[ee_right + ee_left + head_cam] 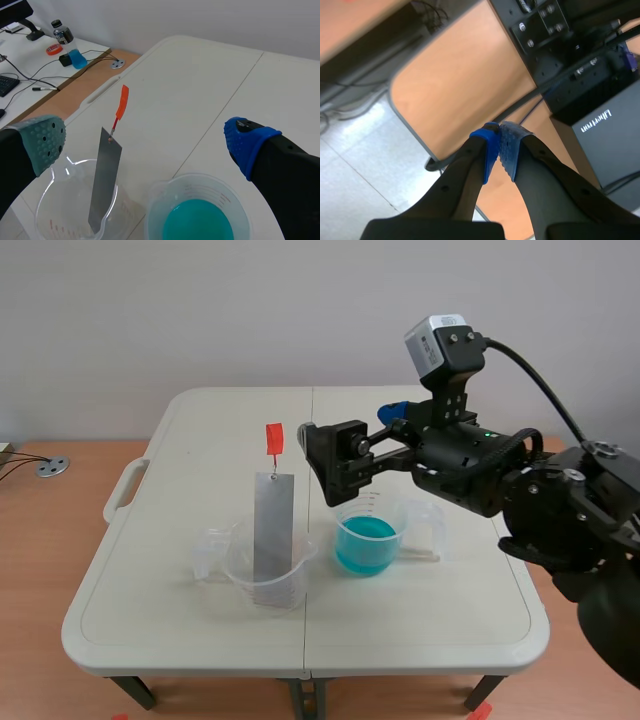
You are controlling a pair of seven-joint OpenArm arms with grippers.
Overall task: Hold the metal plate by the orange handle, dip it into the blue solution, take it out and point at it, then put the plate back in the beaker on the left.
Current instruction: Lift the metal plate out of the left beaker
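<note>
Plate: grey metal plate [272, 530], orange handle [274, 438] up, in clear plastic beaker [235, 568].
Solution: blue-filled beaker [367, 545] at its 3 o'clock.
Right gripper [147, 142]: I see fingers apart.
Left gripper [500, 145]: pressed together.

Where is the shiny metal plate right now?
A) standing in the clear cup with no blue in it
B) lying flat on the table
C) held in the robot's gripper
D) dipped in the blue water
A: the metal plate leans upright inside the clear beaker, beside the beaker holding the blue solution.
</note>
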